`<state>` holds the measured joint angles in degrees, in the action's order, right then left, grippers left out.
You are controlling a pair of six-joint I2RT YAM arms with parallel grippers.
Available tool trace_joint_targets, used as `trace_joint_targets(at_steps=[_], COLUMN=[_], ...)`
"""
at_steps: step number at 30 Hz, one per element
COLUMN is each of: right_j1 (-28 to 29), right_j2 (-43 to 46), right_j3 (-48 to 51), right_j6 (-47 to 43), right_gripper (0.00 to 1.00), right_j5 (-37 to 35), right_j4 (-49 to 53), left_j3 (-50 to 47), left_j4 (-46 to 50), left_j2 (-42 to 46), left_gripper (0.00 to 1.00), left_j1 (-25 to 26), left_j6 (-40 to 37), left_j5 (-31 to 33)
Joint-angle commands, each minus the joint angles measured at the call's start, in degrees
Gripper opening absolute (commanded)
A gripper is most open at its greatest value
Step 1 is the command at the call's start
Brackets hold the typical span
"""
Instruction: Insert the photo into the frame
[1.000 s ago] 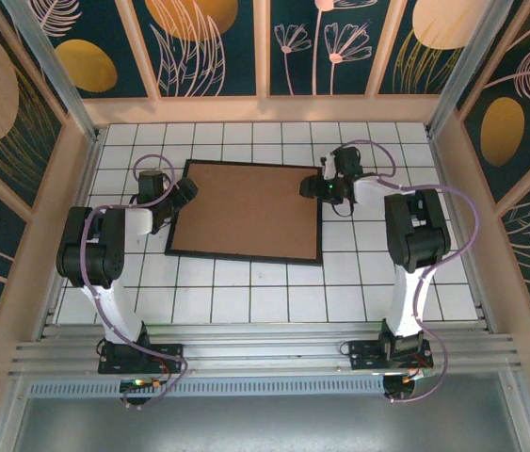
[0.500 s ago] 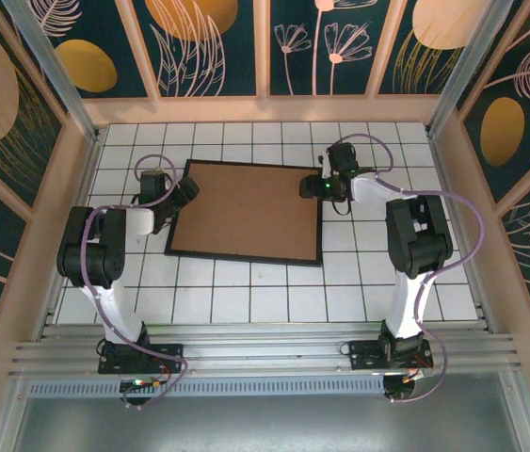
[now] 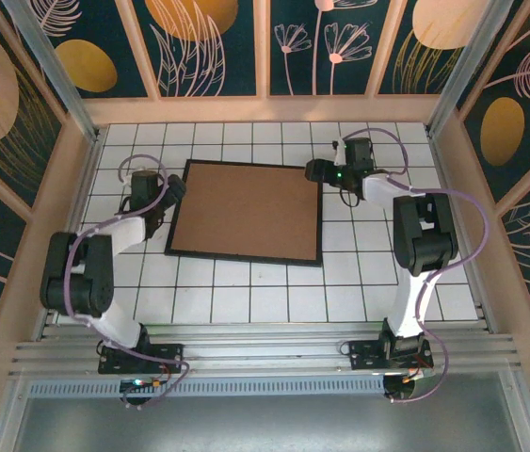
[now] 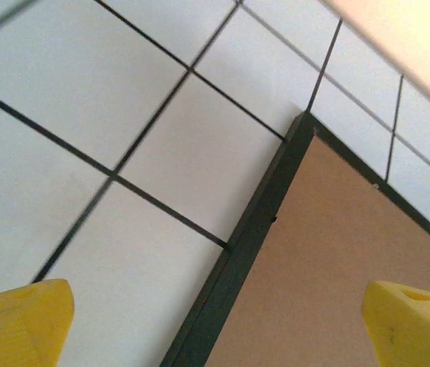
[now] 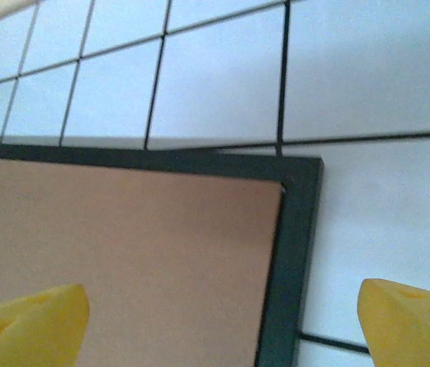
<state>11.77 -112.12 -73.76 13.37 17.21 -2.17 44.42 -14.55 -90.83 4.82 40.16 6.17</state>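
Frame [image 3: 244, 256]: one; left pincer [image 4: 216, 325], right pincer [image 5: 222, 325]: two.

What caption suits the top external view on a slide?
Frame lies on the tiled table, brown backing board up; left gripper and right gripper open beside it.

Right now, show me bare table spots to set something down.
Widest: tiles between the frame's near rim and the arm bases. Also tiles between frame and right arm. Crowded: the frame's far corners, by the left gripper and right gripper.
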Motion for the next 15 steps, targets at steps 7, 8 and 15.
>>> trace_joint_targets(at_steps=[7, 8, 15], right_j1=[-0.11, -0.08, -0.02], right_j2=[-10.86, -11.73, -17.61], right_j3=[-13.73, -15.1, -21.92], right_j6=[-1.05, -1.2, -4.16], right_gripper=[0.92, 0.92, 0.91], right_j5=[4.19, 4.46, 6.66], right_j4=[1.27, 2.06, 6.93], left_j3=[-14.3, -14.7, -18.74], left_j4=[15.86, 17.49, 20.66], left_j2=[17.21, 18.03, 22.88], left_gripper=[0.97, 0.97, 0.97], left_j1=[3.31, 4.06, 6.66], left_j6=[5.93, 6.15, 11.53], left_j5=[3.62, 3.11, -3.78])
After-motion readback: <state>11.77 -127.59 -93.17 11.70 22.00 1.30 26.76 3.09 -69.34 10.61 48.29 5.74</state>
